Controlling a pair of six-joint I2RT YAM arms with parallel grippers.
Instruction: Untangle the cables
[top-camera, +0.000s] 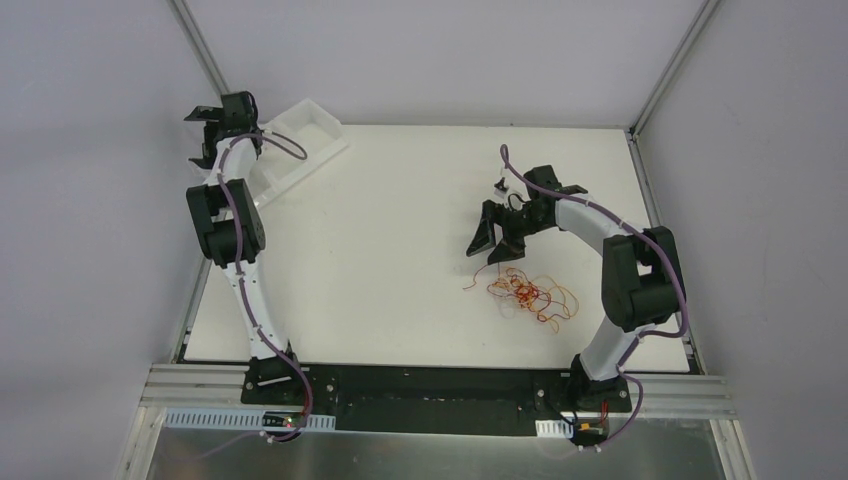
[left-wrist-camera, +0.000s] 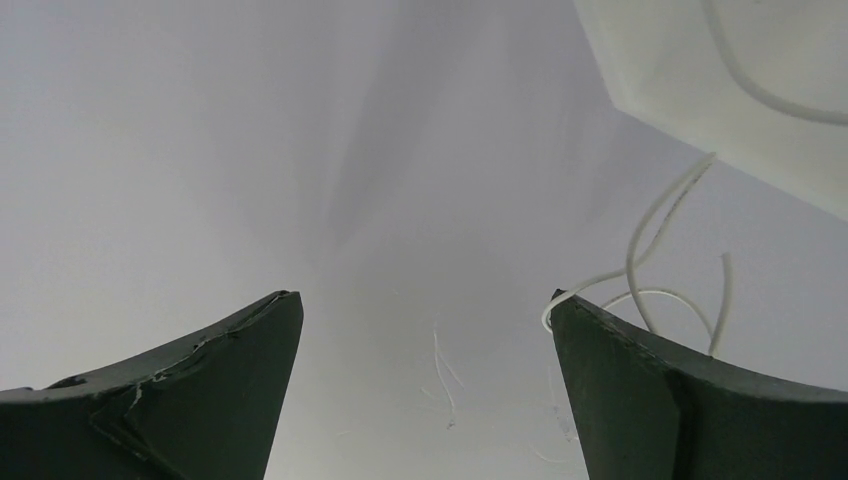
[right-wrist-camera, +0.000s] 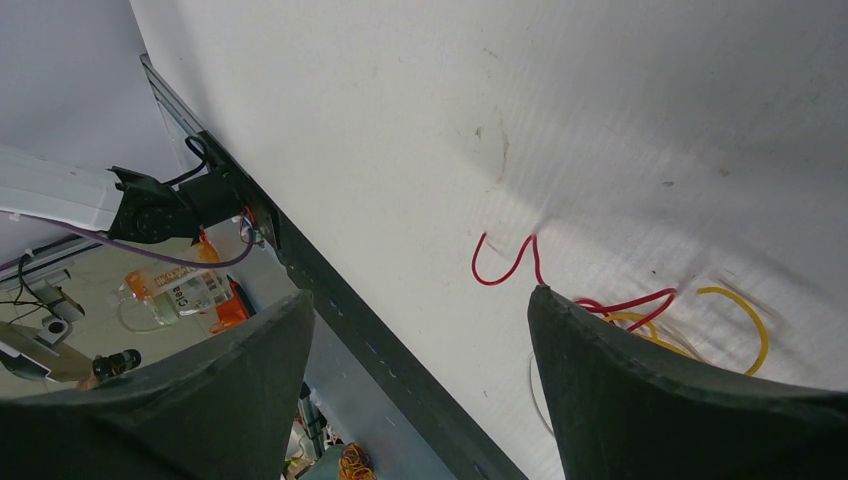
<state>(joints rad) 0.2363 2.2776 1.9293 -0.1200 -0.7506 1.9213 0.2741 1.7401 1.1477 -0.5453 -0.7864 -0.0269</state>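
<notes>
as a white cable lies apart by the bin and the rest in one curly tangle just beside the right gripper (right-wrist-camera: 420, 300), which like the left gripper (left-wrist-camera: 425, 300) hangs spread and empty, the untangling looks under way.

Cables (top-camera: 530, 297), but for a white one by the bin: hair-thin red, orange and yellow wires in one loose curly tangle, lying flat on the white tabletop (top-camera: 400, 250), right half, toward the near edge. One strand end pokes out to the left. Up close, a red loop (right-wrist-camera: 505, 262) and a yellow arc (right-wrist-camera: 745, 310) curl out of the clump.
</notes>
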